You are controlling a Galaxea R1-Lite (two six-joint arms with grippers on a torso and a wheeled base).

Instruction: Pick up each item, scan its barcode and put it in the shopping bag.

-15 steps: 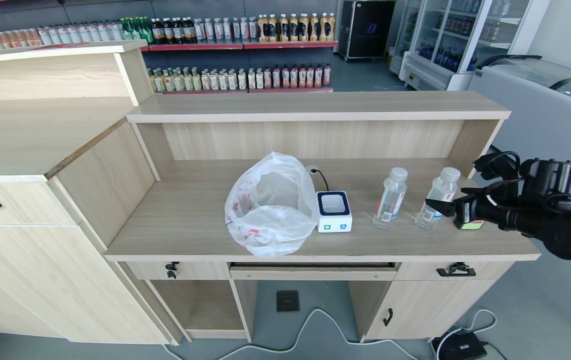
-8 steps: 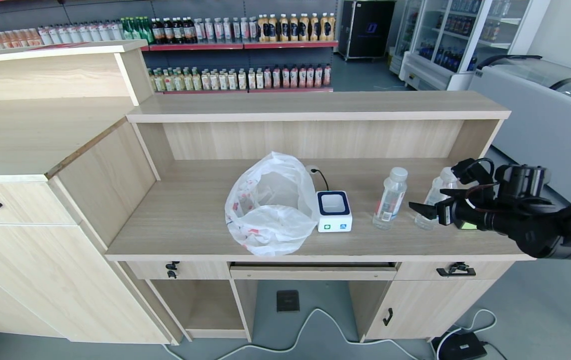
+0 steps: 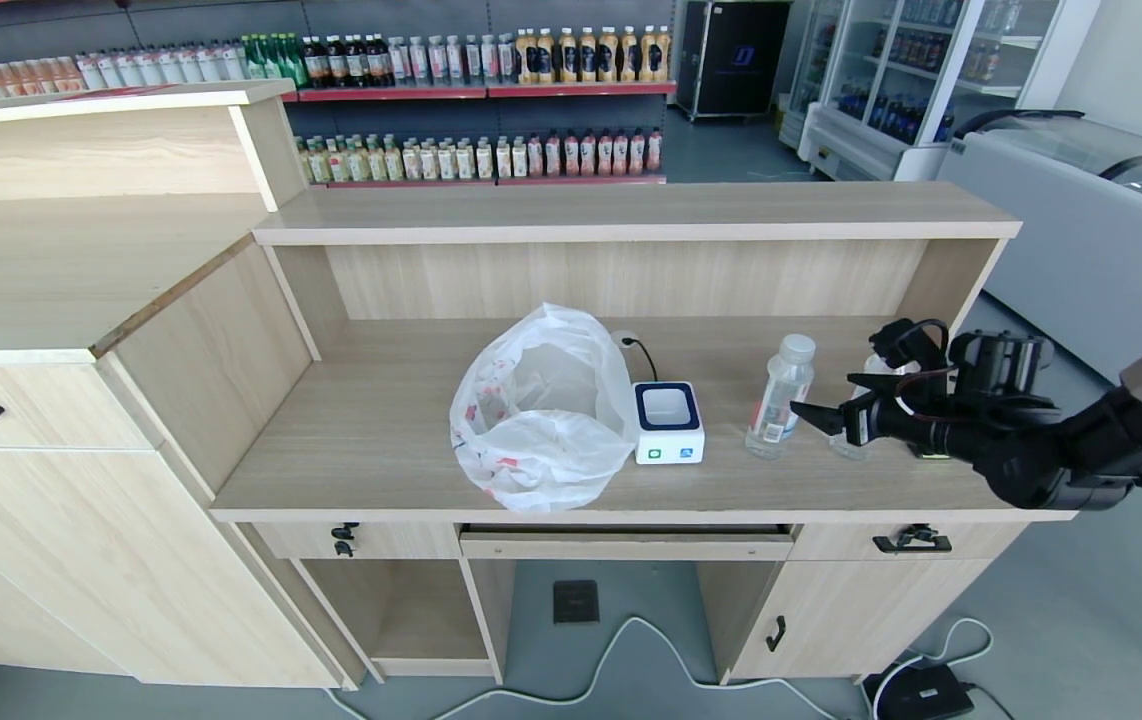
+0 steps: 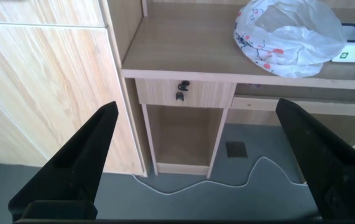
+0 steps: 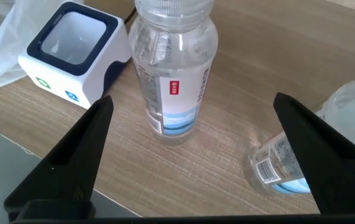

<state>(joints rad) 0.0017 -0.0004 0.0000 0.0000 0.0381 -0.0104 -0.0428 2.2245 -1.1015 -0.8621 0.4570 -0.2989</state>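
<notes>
Right gripper [image 3: 824, 396] hovering low over counter [image 3: 371, 430], fingers spread wide, gripping nothing. First water bottle [image 5: 174, 81] standing just ahead of fingertips; second bottle [image 5: 301, 155] standing close by one finger. Scanner [image 3: 668, 422], shopping bag [image 3: 541, 410] sitting beyond first bottle. Left gripper [image 4: 196, 109] hanging above counter level, spread open, empty.
</notes>
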